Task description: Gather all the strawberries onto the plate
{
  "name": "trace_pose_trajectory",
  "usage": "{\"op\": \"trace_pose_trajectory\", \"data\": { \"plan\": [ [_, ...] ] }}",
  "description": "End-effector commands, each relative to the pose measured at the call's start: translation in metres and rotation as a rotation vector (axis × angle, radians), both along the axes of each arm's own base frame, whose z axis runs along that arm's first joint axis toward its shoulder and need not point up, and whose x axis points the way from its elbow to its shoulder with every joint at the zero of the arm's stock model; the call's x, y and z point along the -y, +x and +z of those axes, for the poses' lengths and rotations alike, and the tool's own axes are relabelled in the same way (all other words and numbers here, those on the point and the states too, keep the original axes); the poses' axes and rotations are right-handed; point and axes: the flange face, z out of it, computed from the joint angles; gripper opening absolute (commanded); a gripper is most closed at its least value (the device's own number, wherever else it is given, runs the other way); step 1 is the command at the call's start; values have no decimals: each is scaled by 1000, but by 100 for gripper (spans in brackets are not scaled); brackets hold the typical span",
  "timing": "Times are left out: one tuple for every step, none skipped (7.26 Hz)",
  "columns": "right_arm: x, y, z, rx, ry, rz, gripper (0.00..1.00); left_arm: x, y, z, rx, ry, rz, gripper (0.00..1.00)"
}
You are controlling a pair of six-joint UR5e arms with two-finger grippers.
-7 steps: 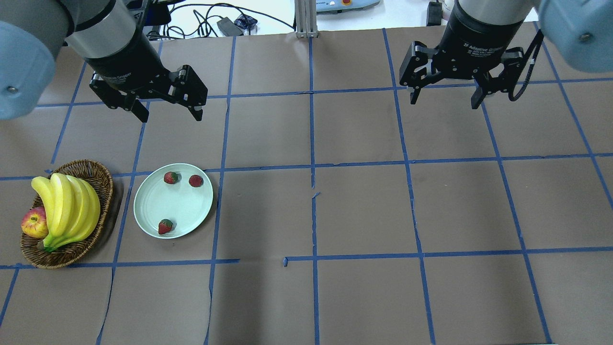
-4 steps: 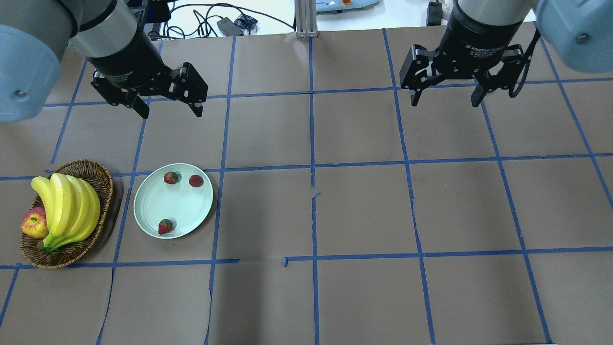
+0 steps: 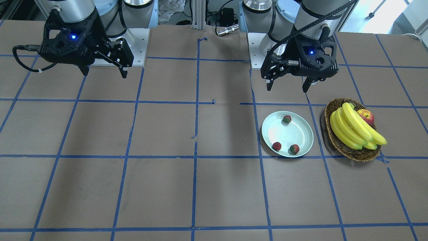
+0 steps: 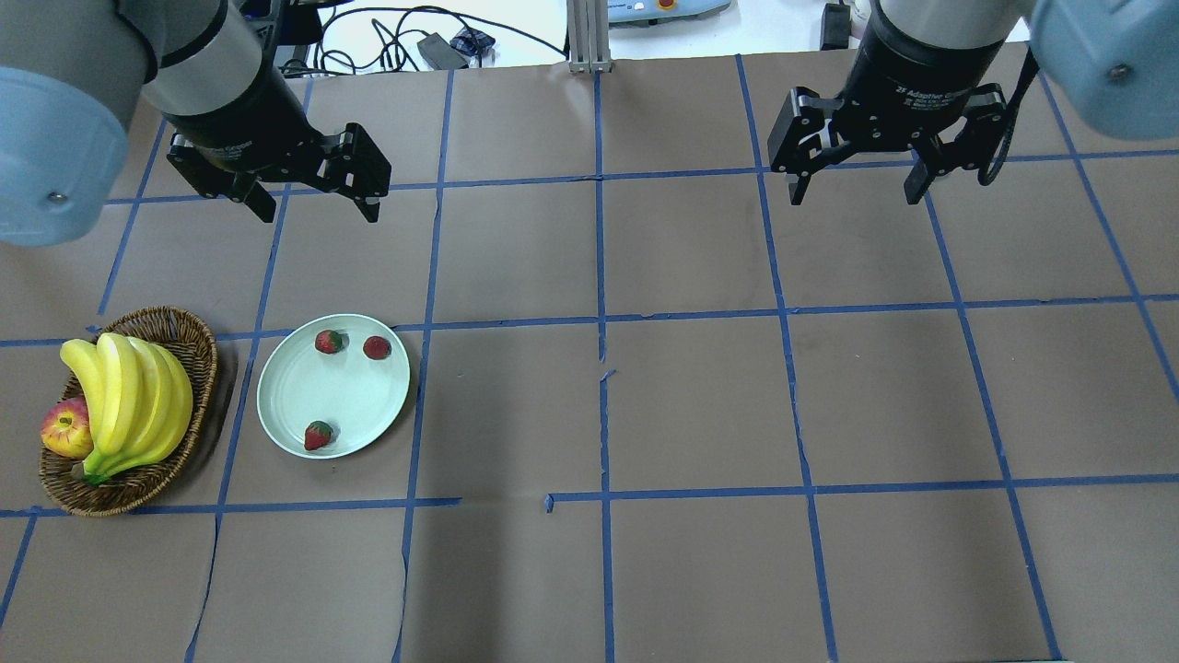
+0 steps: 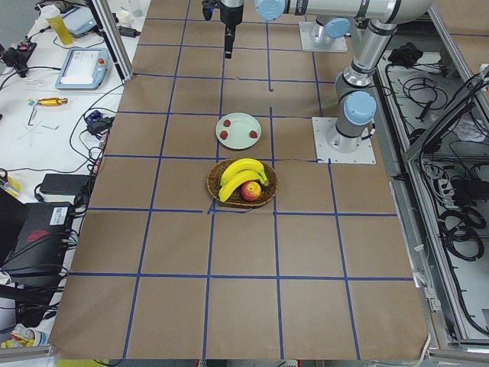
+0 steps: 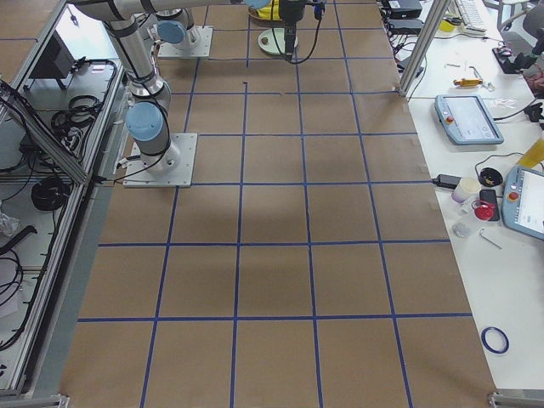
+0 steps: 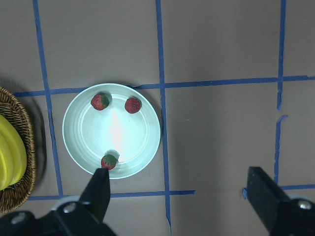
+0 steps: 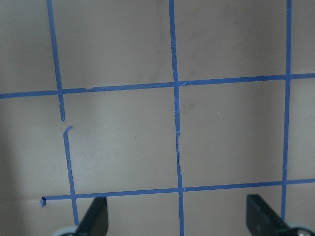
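Looking done to me: all three strawberries point(image 4: 329, 342) sit in the plate point(image 4: 336, 391) beside the basket point(image 4: 210, 364), left gripper point(image 4: 318, 212) and right gripper point(image 4: 853, 195) both hover spread apart and empty, so next is probably just parking the arms.

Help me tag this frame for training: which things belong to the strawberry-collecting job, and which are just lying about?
Job: three strawberries, all lying in the plate.
Lying about: wicker basket, bananas, apple.
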Motion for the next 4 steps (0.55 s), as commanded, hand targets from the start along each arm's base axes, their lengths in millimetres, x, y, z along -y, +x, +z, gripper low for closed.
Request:
{"op": "trace_pose_trajectory", "data": {
  "plan": [
    [0,0,0,-4,2,0,100,0,0,1,0,-3,0,100],
    [0,0,0,-4,2,0,100,0,0,0,1,-2,-1,100],
    [0,-1,0,-5,2,2,100,0,0,0,1,-2,-1,100],
    [0,0,-1,-4,3,0,100,1,0,2,1,-3,-1,100]
  ]
}}
